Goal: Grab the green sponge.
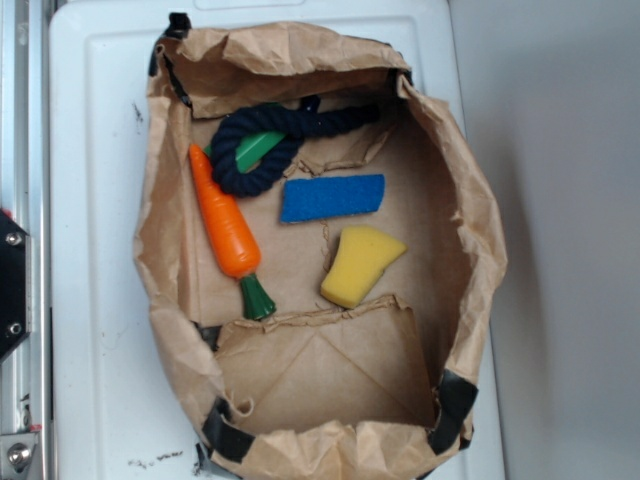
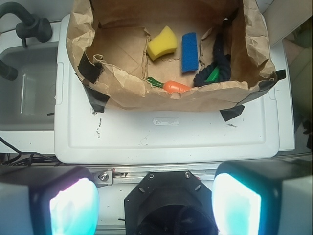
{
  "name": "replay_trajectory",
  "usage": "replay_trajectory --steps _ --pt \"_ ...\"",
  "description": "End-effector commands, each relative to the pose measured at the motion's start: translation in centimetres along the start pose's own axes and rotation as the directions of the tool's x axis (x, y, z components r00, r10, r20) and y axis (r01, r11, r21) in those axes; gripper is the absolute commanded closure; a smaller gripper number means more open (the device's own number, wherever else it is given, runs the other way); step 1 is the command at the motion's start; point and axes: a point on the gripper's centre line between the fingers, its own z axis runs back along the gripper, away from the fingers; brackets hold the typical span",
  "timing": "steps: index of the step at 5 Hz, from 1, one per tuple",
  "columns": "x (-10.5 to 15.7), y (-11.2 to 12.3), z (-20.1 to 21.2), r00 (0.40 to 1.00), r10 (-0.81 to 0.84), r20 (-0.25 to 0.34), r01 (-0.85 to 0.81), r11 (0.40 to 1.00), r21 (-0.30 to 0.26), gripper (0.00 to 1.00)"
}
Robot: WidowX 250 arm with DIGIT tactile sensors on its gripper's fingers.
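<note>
The green sponge lies at the back left of a brown paper tray, partly under a coiled dark blue rope. From the wrist view the green sponge peeks out beside the rope, just behind the tray's near wall. My gripper hangs well short of the tray, over the robot's base, fingers wide apart and open, with nothing between them. The gripper is out of the exterior view.
In the tray also lie a toy carrot, a blue sponge and a yellow sponge. The tray rests on a white lid. A grey sink with a black faucet is at the left.
</note>
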Motion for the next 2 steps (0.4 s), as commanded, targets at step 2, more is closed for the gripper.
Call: replay_trajectory --steps 2 --pt "2.4 -0.7 -0.9 0.999 0.041 -0.004 -0.041 0.999 0.007 0.00"
